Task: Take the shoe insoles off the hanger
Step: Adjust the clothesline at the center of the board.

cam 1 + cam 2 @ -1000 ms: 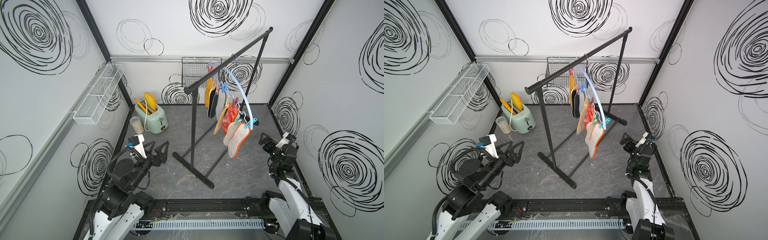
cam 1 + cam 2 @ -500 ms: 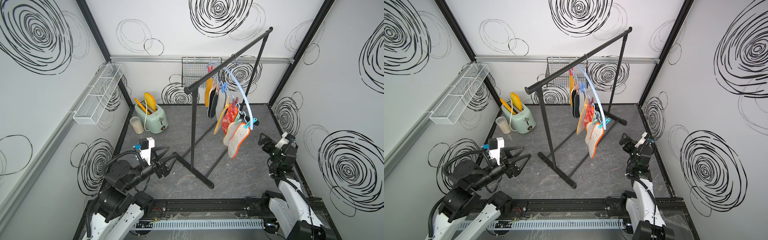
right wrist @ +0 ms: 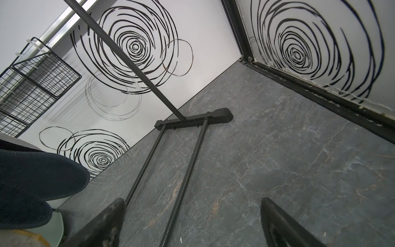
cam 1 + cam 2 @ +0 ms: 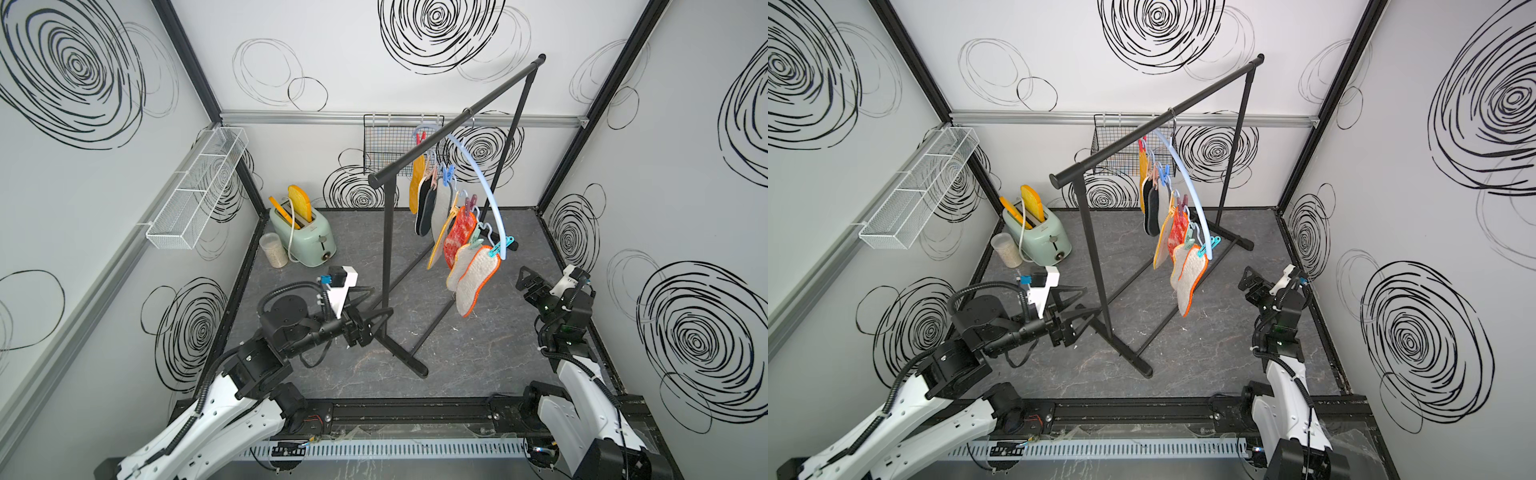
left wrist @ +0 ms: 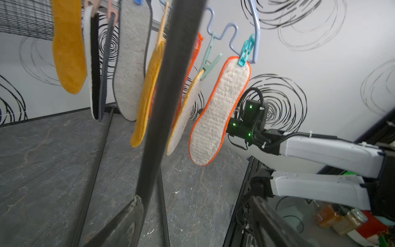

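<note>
Left wrist view: the upright of the black clothes rail (image 5: 171,85) is seen close in front, passing just beside one finger (image 5: 128,222) of the left gripper (image 5: 195,201), whose jaws are spread wide with nothing between them. The right gripper (image 4: 528,281) is likewise spread wide and empty, as its own wrist view shows. All the insoles (image 4: 453,232) are pegged to the pale-blue hanger (image 4: 486,195) on the rail's top bar; none has been taken off.

In a top view the row is placed at about 2 o'clock from the left gripper. The nearest insole (image 4: 473,282), off-white with an orange rim, is at about 9 o'clock from the right gripper, near but apart.

A knock against the upright is judged the chief risk: a reach by the left gripper toward 2 o'clock would be made across it, and the hanger could be set swinging. As the hanger is held by a single hook (image 4: 469,116), it could be tipped or dragged along the bar by a hard downward pull. The insoles overlap, so two could be caught at once.

Each insole is hung with its long axis roughly upright, pegged end up and free end toward the floor; the nearest is tilted a little. The hanger's arc is seen to descend from 11 o'clock to 5 o'clock.
</note>
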